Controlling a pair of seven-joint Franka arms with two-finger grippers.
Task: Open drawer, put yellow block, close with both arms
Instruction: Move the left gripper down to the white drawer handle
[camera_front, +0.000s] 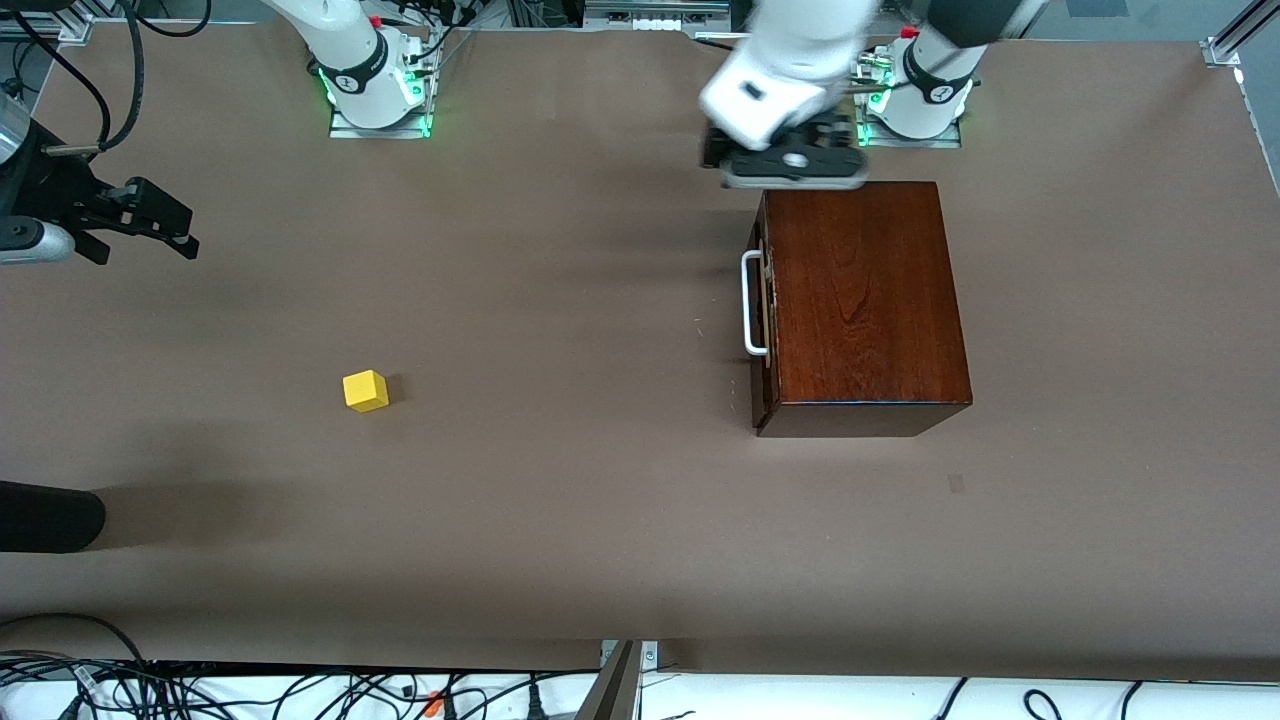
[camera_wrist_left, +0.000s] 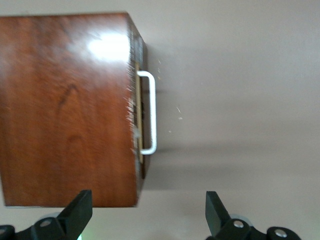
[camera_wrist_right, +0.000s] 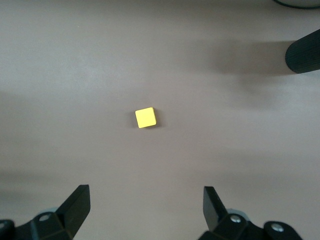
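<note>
The opening step is in hand and no part of the task is done yet: the drawer sits shut in its dark wooden box, its white bar handle facing the right arm's end of the counter. The left hand hovers over the counter at the box's twelve o'clock edge in the front view, released, fingers spread wide with nothing between them; its wrist view looks down on the box top and the handle. The right hand waits up in the air over the counter's right-arm end, also released and empty, its wrist camera looking straight down at the yellow block. That block rests alone on the bare counter, well apart from the box, at roughly the box's eight o'clock. Next, I judge, the left hand must descend beside the drawer front, straddle the thin handle and clench it before pulling.
</note>
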